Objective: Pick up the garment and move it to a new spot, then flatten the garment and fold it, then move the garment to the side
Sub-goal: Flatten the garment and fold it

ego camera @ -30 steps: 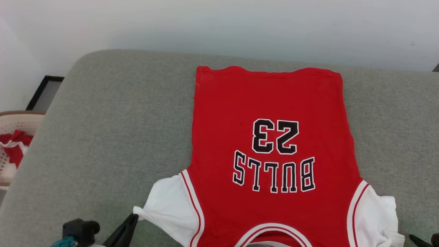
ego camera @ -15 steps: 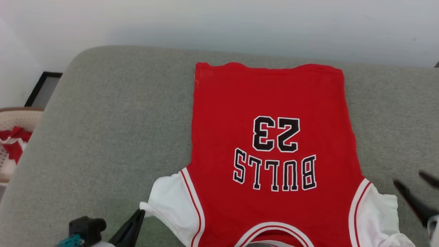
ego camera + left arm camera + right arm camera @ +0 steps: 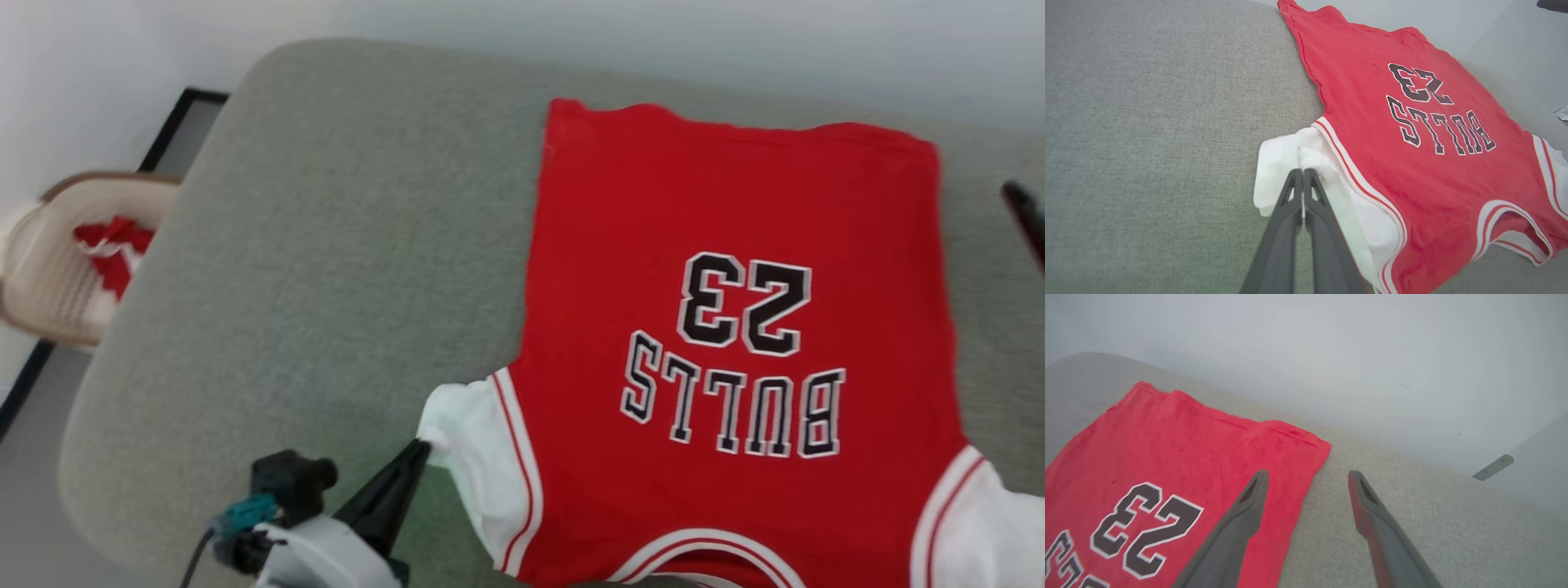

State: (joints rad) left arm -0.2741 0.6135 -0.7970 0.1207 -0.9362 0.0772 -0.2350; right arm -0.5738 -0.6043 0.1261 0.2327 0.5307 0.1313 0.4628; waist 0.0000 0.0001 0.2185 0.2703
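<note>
The garment lies spread flat, print side up, on a grey fabric cushion, toward the cushion's right half in head view. The hem is at the far edge nr the white wall. The collar w/ striped trim is at the near edge, so "BULLS 23" reads upside down from the head cam. The red body is smooth; the white sleeves are bunched, not laid out.

The left end effector is closed. Its fingers are pressed together w/ a bit of the left white sleeve pinched btw the tips. The cloth gathers into a small ridge there. In head view the tip meets the sleeve's outer corner at lower left.

The right end effector is open, fingers wide apart, nothing btw them. It's at the garment's far right hem corner. In its wrist view one finger is over red cloth just inside the side edge, the other over bare cushion. The tips are well above the surface. In head view one dark finger shows at the right edge, beside that corner.

Off the cushion's left end stands a beige perforated basket w/ a smaller red-and-white cloth inside, well apart from the garment.
</note>
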